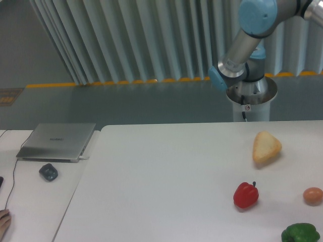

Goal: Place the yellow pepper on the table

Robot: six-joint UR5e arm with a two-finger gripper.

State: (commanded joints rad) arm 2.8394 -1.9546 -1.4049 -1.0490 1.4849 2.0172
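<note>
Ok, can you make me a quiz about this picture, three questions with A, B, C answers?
1. Where is the green pepper?
A. at the picture's bottom right
B. in the middle of the table
C. at the far left corner

2. How many peppers are on the table?
A. one
B. two
C. five

3. How is the laptop?
A. open
B. closed
C. standing on its edge

Answers:
1 A, it sits on the table at the bottom right edge of the picture.
2 B, only the green one and the red pepper show.
3 B, its lid lies flat and shut.
</note>
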